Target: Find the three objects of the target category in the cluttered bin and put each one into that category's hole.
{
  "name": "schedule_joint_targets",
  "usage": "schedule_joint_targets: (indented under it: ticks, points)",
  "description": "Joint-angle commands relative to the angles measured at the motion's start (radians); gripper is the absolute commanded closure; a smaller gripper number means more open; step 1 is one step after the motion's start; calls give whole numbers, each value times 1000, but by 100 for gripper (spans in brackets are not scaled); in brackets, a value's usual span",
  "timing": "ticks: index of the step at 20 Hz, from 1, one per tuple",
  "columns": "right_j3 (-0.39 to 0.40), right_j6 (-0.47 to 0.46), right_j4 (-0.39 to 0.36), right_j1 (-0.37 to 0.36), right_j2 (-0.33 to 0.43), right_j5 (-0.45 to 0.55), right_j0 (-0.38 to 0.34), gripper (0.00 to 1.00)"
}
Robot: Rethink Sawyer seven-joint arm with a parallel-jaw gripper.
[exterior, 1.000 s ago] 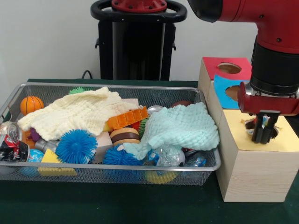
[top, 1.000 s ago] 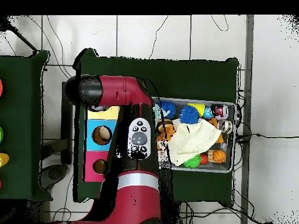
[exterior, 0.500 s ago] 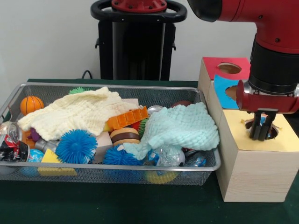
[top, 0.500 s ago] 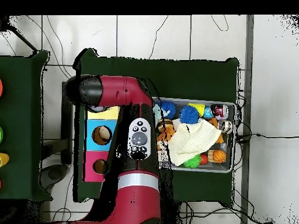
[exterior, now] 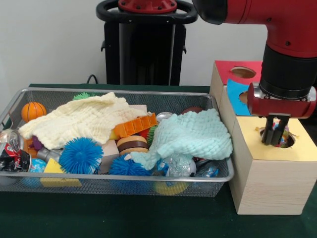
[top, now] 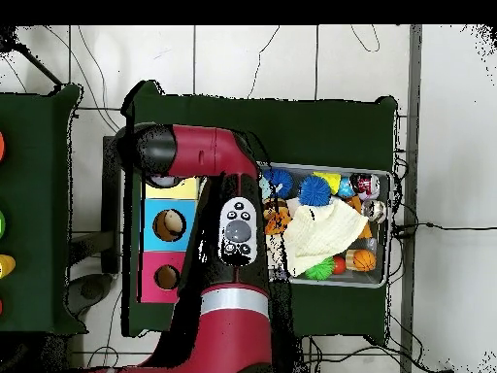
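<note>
My gripper hangs shut just above the round hole in the yellow top of the wooden box. A small red and blue item shows inside that hole, behind the fingers and below them. The wire bin to the left holds a yellow cloth, a mint cloth, blue spiky balls, an orange ball and a crushed can. In the overhead view the arm hides the gripper; the bin lies beside it.
The box also has a blue patch and a red patch, each with its own hole. Overhead, the blue hole and the red hole show. The bin rim stands close against the box's left side.
The gripper has shifted slightly left over the yellow hole. The coloured item still sits in the hole.
</note>
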Motion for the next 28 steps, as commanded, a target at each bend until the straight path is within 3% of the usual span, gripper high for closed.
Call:
schedule_joint_targets:
  ticks: [1, 12, 28]
  points:
    - [138, 102, 43, 1, 95, 112, -36, 100]
    - [168, 129, 99, 12, 110, 65, -29, 100]
    - [113, 196, 113, 50, 69, 38, 21, 100]
